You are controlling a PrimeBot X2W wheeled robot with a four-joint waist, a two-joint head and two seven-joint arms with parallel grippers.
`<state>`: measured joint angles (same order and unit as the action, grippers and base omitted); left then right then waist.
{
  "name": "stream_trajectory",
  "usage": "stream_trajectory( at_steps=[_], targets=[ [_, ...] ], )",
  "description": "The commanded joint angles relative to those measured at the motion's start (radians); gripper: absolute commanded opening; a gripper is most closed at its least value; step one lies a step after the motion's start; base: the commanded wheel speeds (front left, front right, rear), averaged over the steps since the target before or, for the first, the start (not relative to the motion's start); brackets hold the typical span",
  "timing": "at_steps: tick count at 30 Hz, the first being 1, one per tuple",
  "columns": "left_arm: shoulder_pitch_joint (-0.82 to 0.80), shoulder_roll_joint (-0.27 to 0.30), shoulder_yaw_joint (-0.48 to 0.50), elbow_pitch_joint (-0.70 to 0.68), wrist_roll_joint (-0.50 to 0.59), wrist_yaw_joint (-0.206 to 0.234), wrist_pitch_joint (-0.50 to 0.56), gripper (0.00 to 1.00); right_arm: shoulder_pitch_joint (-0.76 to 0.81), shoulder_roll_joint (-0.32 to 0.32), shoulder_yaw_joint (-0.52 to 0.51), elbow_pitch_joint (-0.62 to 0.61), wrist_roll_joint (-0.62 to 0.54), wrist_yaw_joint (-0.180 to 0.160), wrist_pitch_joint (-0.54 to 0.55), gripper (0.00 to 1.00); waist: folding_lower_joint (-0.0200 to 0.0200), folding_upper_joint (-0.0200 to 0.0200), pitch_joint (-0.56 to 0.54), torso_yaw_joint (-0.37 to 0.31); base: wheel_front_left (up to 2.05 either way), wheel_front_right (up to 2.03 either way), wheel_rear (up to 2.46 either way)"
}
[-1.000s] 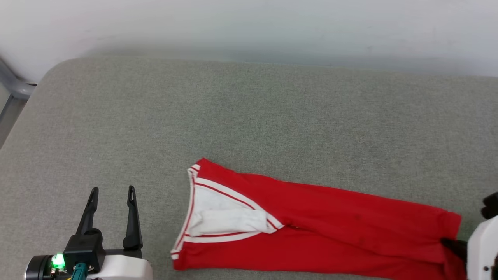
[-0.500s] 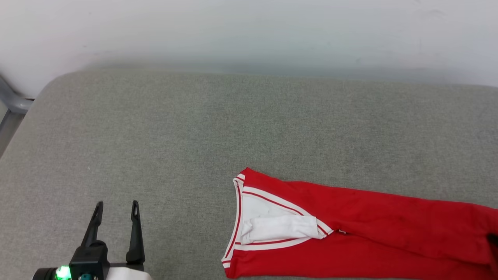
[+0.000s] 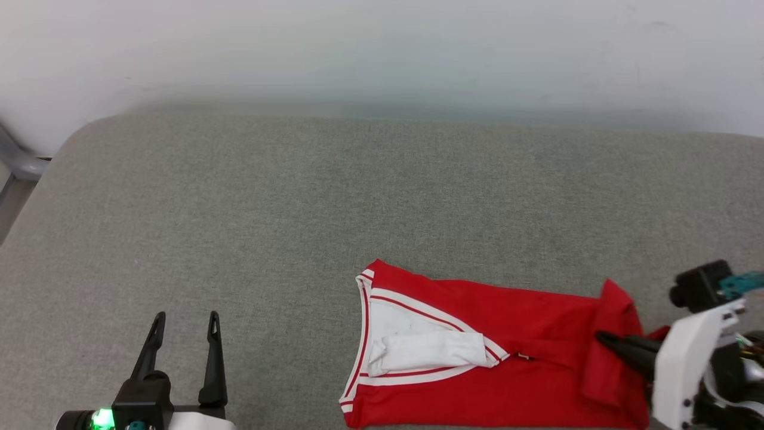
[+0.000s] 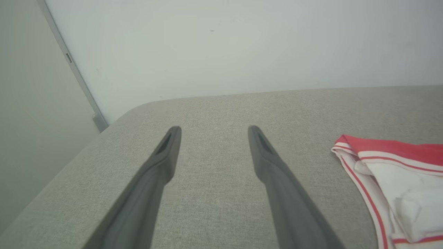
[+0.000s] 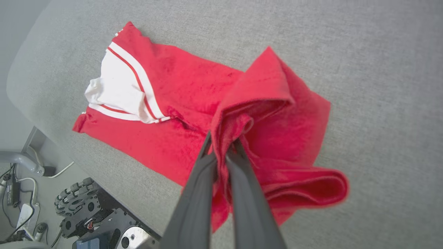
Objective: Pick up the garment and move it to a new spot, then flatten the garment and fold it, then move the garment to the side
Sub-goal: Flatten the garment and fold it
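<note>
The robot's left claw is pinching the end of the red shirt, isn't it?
Not quite. It is the right gripper that is shut on the end of the garment, as the right wrist view shows. The left gripper is open over the grey cushion, apart from the garment.

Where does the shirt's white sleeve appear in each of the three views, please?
Head view: white sleeve low, just right of centre.
Left wrist view: white sleeve at the lower right edge.
Right wrist view: white sleeve upper left.
Shared landmark: the striped trim of the red shirt, bordering the sleeve.
</note>
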<state>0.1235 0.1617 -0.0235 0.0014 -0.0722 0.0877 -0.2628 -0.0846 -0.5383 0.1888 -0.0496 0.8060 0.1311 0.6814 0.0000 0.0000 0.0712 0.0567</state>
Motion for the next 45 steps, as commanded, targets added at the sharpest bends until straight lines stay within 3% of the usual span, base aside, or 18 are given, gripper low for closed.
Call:
stream_trajectory(
  at_steps=[1, 7, 15, 26, 34, 35, 36, 37, 45],
  targets=[
    [-0.013, -0.003, 0.004, 0.002, 0.006, -0.007, -0.003, 1.00, -0.030, 0.016, 0.030, -0.018, -0.009, -0.001, 0.012, 0.00, 0.0000, 0.0000, 0.007, 0.007, 0.00, 0.00, 0.00],
    [-0.032, -0.015, 0.013, 0.012, 0.015, -0.024, -0.003, 1.00, -0.135, 0.063, 0.180, -0.025, -0.024, -0.001, 0.018, 0.00, 0.0000, 0.0000, 0.027, 0.030, 0.00, 0.00, 0.00],
    [-0.064, -0.031, 0.027, 0.028, 0.021, -0.047, -0.003, 1.00, -0.330, 0.105, 0.407, 0.062, -0.052, -0.001, -0.019, 0.00, 0.0000, 0.0000, 0.062, 0.064, 0.00, 0.00, 0.00],
    [-0.099, -0.059, 0.027, 0.038, 0.034, -0.066, -0.003, 1.00, -0.543, 0.201, 0.639, 0.338, -0.114, -0.001, -0.083, 0.00, 0.0000, 0.0000, 0.103, 0.107, 0.00, 0.00, 0.00],
    [-0.122, -0.074, 0.025, 0.044, 0.040, -0.075, -0.003, 1.00, -0.614, 0.274, 0.745, 0.558, -0.090, -0.001, -0.154, 0.00, 0.0000, 0.0000, 0.132, 0.118, 0.00, 0.00, 0.00],
    [-0.123, -0.074, 0.026, 0.045, 0.042, -0.075, -0.003, 1.00, -0.619, 0.274, 0.750, 0.562, -0.084, -0.001, -0.174, 0.12, 0.0000, 0.0000, 0.129, 0.117, 0.00, 0.00, 0.00],
    [-0.120, -0.075, 0.028, 0.047, 0.043, -0.075, -0.003, 1.00, -0.623, 0.269, 0.754, 0.560, -0.079, -0.001, -0.197, 0.65, 0.0000, 0.0000, 0.124, 0.115, 0.00, 0.00, 0.00],
    [-0.114, -0.075, 0.031, 0.049, 0.045, -0.075, -0.003, 1.00, -0.622, 0.263, 0.758, 0.552, -0.069, -0.001, -0.216, 1.00, 0.0000, 0.0000, 0.116, 0.113, 0.00, 0.00, 0.00],
    [-0.054, -0.068, 0.053, 0.056, 0.048, -0.076, -0.003, 1.00, -0.543, 0.128, 0.676, 0.401, -0.053, -0.001, -0.429, 1.00, 0.0000, 0.0000, 0.031, 0.064, 0.00, 0.00, 0.00]
  ],
)
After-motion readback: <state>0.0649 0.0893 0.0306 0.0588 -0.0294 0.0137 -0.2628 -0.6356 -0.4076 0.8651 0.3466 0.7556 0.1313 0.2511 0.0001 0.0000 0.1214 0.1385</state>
